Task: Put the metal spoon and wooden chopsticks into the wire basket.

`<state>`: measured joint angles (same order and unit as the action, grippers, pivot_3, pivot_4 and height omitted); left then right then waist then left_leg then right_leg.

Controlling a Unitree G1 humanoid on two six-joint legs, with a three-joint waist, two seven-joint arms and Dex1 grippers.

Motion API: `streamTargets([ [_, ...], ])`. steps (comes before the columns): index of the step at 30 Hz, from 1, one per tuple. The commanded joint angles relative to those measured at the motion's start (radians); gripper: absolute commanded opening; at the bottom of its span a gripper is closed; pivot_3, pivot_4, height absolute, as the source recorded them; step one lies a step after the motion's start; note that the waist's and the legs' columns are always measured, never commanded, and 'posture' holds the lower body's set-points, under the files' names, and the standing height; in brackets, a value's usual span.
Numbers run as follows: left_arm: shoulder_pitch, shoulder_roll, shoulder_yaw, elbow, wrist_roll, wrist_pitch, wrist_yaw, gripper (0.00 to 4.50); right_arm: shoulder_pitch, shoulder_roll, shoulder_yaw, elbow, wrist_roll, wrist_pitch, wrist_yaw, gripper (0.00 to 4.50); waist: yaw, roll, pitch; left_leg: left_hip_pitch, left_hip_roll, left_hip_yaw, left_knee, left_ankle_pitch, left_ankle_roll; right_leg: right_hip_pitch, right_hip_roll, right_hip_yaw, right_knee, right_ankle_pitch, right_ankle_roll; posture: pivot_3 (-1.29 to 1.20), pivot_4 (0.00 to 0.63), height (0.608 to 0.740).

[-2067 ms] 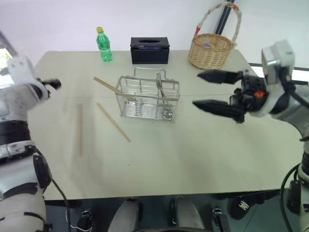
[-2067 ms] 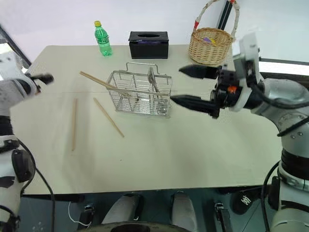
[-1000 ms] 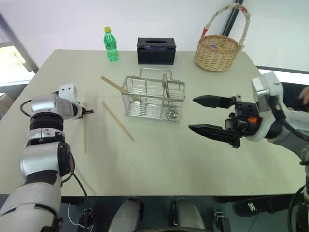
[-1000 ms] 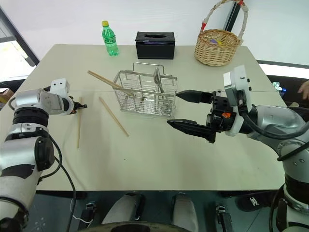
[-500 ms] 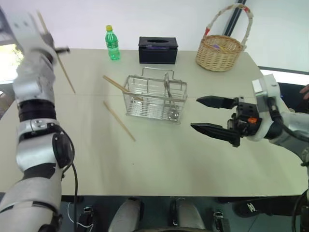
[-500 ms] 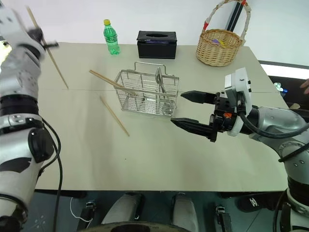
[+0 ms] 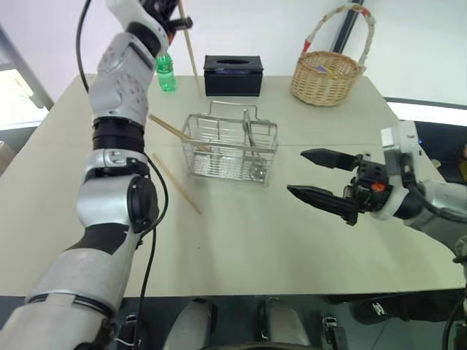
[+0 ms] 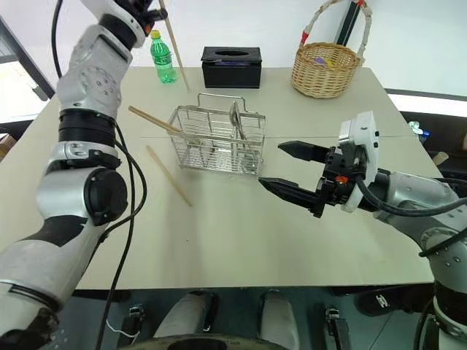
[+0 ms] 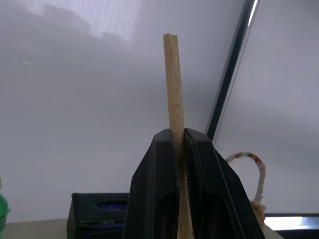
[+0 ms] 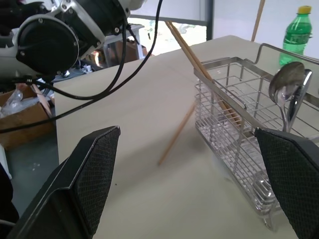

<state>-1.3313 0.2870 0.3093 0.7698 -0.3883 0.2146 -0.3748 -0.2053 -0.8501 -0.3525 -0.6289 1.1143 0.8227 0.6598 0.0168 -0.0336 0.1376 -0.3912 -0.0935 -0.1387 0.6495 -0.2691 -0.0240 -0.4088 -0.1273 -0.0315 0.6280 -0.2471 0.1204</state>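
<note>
While raised high at far left, left end effector [image 7: 174,20] is clenched on one chopstick [image 7: 191,58], prob. to drop it upright into wire basket [image 7: 230,149]. One stick [image 7: 175,182] lies on worktop [image 7: 241,240] left of basket; two more lean on its left rim. Sticks: thin, tan. Spoon [image 10: 286,84] stands inside basket. Right end effector [image 7: 317,177] hangs released, empty, right of basket.

No text, label or number can be read anywhere.
</note>
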Motion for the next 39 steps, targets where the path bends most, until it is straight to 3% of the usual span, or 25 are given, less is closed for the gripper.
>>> streamTargets([
  [1, 0.029, -0.007, -0.028, -0.080, 0.001, 0.010, -0.032, 0.03, 0.014, 0.006, -0.050, -0.044, 0.027, -0.026, -0.034, 4.50, -0.002, 0.000, 0.000, 0.000, 0.000, 0.000, 0.000, 0.000, 0.000, 0.000, 0.000, 0.000, 0.000, 0.000, 0.000, 0.00, 0.150, 0.661],
  [17, 0.282, -0.046, -0.128, -0.367, 0.014, 0.108, -0.039, 0.03, 0.003, 0.020, -0.039, -0.010, 0.042, -0.046, -0.116, 4.50, 0.002, 0.004, -0.003, 0.002, 0.000, 0.000, 0.001, 0.000, 0.000, 0.003, 0.001, 0.000, -0.001, 0.000, 0.000, 0.00, 0.150, 0.661],
  [20, 0.290, -0.042, -0.124, -0.386, 0.009, 0.126, -0.032, 1.15, -0.008, 0.017, -0.039, 0.006, 0.042, -0.045, -0.118, 4.50, 0.003, 0.004, -0.003, 0.003, 0.000, 0.000, 0.001, 0.000, 0.000, 0.004, 0.002, 0.000, -0.001, 0.000, 0.000, 0.00, 0.150, 0.661],
  [25, 0.264, -0.019, -0.107, -0.350, 0.020, 0.114, -0.025, 3.73, -0.034, 0.017, -0.029, 0.025, 0.037, -0.042, -0.123, 4.50, 0.005, 0.004, -0.003, 0.003, 0.000, 0.000, 0.001, 0.000, 0.001, 0.004, 0.002, 0.000, -0.001, 0.000, 0.000, 0.00, 0.150, 0.661],
  [27, 0.255, -0.009, -0.104, -0.328, 0.024, 0.102, -0.029, 4.45, -0.041, 0.017, -0.025, 0.027, 0.036, -0.041, -0.125, 4.50, 0.003, 0.005, -0.003, 0.003, 0.000, 0.000, 0.001, 0.000, 0.001, 0.004, 0.002, 0.000, -0.001, 0.000, 0.000, 0.00, 0.150, 0.661],
  [39, 0.163, 0.042, -0.068, -0.222, 0.022, 0.054, -0.032, 4.45, -0.074, 0.019, 0.004, 0.057, 0.010, -0.045, -0.111, 4.50, -0.003, 0.004, -0.002, 0.000, 0.000, -0.001, 0.001, 0.000, 0.001, 0.001, 0.002, 0.000, -0.001, 0.000, 0.000, 0.00, 0.150, 0.661],
])
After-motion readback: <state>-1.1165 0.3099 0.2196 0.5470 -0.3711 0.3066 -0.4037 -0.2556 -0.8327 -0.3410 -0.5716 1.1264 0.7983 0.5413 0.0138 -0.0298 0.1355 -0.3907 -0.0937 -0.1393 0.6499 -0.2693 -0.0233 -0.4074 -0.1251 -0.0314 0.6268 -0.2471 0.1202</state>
